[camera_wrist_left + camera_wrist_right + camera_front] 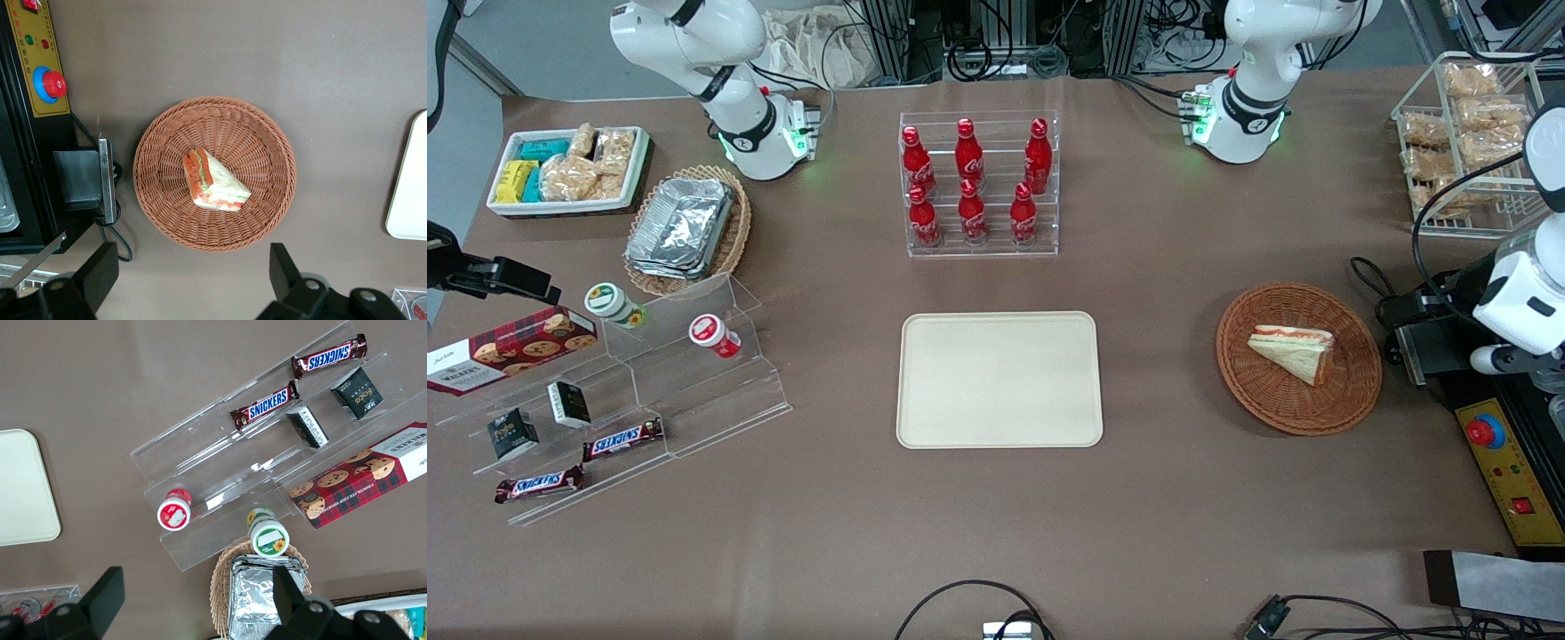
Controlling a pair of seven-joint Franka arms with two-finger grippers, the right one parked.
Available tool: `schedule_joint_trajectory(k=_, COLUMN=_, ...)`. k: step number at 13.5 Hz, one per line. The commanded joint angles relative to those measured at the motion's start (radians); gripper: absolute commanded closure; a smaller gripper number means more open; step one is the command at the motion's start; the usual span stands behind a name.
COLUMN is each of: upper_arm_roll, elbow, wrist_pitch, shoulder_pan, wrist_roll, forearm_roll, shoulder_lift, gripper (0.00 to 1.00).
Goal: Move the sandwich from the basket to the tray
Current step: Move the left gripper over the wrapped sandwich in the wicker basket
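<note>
The sandwich (1294,351), a white bread wedge with red and green filling, lies in the round reddish-brown basket (1316,418) toward the working arm's end of the table. The cream tray (999,380) lies flat and bare at the table's middle. In the left wrist view my left gripper (193,280) is open wide and holds nothing. It hovers high above the table just outside the rim of the basket (167,133), apart from the sandwich (213,179). An edge of the tray (410,193) also shows there. In the front view the arm's white wrist (1519,307) hangs beside the basket.
A black metal block (1418,351), cables and a yellow control box with a red button (1498,453) sit beside the basket. A rack of red bottles (980,182) stands farther from the camera than the tray. Acrylic steps with snacks (631,391) lie toward the parked arm's end.
</note>
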Motion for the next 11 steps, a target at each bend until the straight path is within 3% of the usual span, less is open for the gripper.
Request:
schedule_joint_trajectory(k=1, upper_arm_roll=-0.005, elbow=0.026, wrist_pitch=-0.04, shoulder_pan=0.004, wrist_roll=-0.004, forearm_roll=0.003, shoulder_lift=0.012, gripper=0.0)
schedule_joint_trajectory(k=5, upper_arm_roll=-0.003, elbow=0.013, wrist_pitch=-0.059, shoulder_pan=0.003, wrist_roll=-0.016, forearm_roll=0.017, shoulder_lift=0.046, gripper=0.0)
schedule_joint_trajectory(k=9, upper_arm_roll=-0.009, elbow=-0.149, wrist_pitch=0.077, shoulder_pan=-0.008, wrist_roll=-0.375, forearm_roll=0.017, shoulder_lift=0.004, gripper=0.0)
schedule_joint_trajectory(k=11, upper_arm_roll=-0.011, elbow=-0.247, wrist_pitch=0.194, shoulder_pan=-0.009, wrist_roll=-0.445, forearm_roll=0.017, shoulder_lift=-0.014, gripper=0.0)
